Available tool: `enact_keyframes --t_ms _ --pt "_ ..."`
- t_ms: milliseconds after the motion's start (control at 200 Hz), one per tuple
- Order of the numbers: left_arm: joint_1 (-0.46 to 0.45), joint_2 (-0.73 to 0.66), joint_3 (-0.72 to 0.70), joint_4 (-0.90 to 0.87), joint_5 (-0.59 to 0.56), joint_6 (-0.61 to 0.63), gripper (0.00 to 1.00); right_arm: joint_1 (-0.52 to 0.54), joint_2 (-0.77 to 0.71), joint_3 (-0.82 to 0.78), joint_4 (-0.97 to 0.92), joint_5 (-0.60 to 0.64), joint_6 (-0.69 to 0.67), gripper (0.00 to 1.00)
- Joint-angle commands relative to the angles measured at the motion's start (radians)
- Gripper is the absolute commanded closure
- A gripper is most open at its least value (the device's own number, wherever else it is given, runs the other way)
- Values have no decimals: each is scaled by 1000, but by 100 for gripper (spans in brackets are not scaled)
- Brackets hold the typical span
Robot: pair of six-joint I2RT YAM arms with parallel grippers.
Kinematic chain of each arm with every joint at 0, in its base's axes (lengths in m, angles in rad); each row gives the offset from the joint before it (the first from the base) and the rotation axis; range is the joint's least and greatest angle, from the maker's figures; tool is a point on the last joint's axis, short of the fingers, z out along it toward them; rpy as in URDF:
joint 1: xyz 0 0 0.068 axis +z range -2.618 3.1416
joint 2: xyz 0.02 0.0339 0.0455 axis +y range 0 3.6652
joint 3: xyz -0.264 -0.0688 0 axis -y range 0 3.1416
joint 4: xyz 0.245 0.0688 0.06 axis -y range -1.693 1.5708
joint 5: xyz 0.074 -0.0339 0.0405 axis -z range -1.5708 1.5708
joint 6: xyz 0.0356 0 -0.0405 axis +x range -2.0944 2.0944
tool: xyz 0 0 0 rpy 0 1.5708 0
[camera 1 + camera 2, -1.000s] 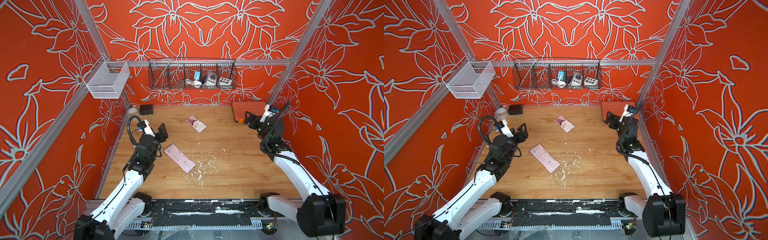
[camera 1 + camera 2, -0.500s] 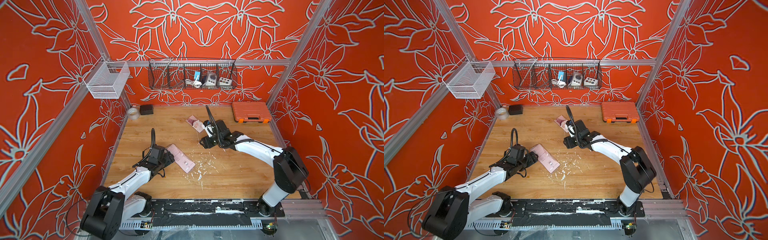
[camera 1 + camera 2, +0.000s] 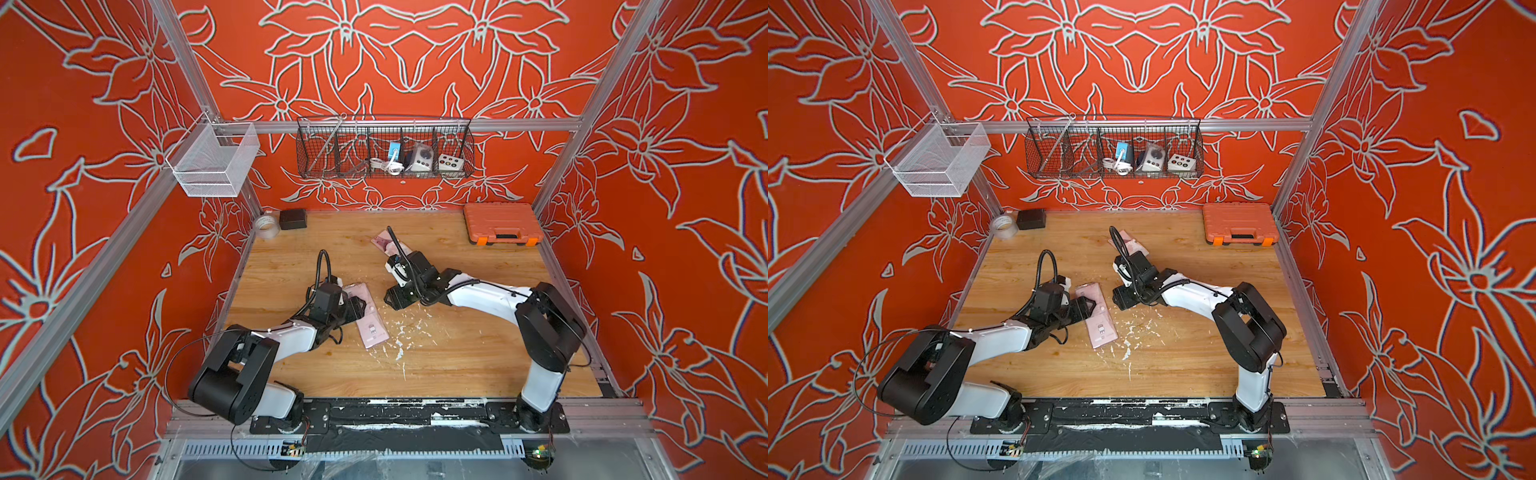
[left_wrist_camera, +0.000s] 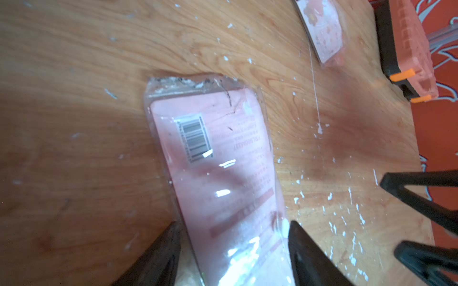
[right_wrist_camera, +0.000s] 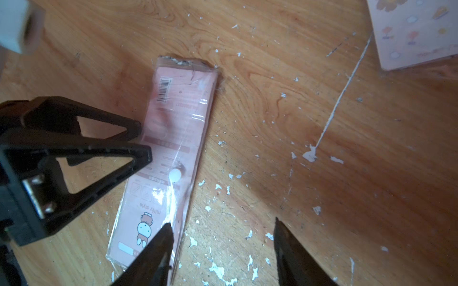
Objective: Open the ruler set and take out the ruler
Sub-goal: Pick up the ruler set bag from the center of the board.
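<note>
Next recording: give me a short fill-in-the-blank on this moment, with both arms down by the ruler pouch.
1. The left tool straddles the ___ ruler set, which lies flat on the wooden table.
2. The right tool has its jaws ___, holding nothing.
3. The orange case sits at the back corner on the robot's ___ side.
4. Beside the tape roll stands a small ___ box.

Missing words: pink; open; right; black.

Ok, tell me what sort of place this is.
Probably a robot test cell: an aluminium frame with printed orange walls encloses a wooden tabletop, two robot arms are mounted at its front edge, and a wire basket of gadgets hangs at the back.
</note>
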Motion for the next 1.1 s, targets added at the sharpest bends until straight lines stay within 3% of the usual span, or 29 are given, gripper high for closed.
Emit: enact_keyframes --t_ms 0,110,195,450,636,776,906,1096 --pt "-12 -53 -77 19 -10 -10 33 60 33 -6 -26 99 16 34" --pt "-13 -112 -91 -87 -36 3 32 111 66 21 -60 194 43 32" --pt "-12 -126 -131 -67 -44 0 32 150 102 58 -85 250 64 30" --pt "-12 -28 -166 11 -23 -30 33 215 229 185 -171 332 74 32" --pt "-13 -8 -159 14 -23 -40 33 209 278 227 -225 406 109 79" --pt "-12 -79 -165 -36 -58 -47 31 182 249 196 -201 376 127 100" --pt "-10 -170 -176 -51 -64 -40 25 135 181 119 -109 228 138 100" --pt "-9 -245 -177 47 68 -15 16 67 48 -16 122 -108 145 100"
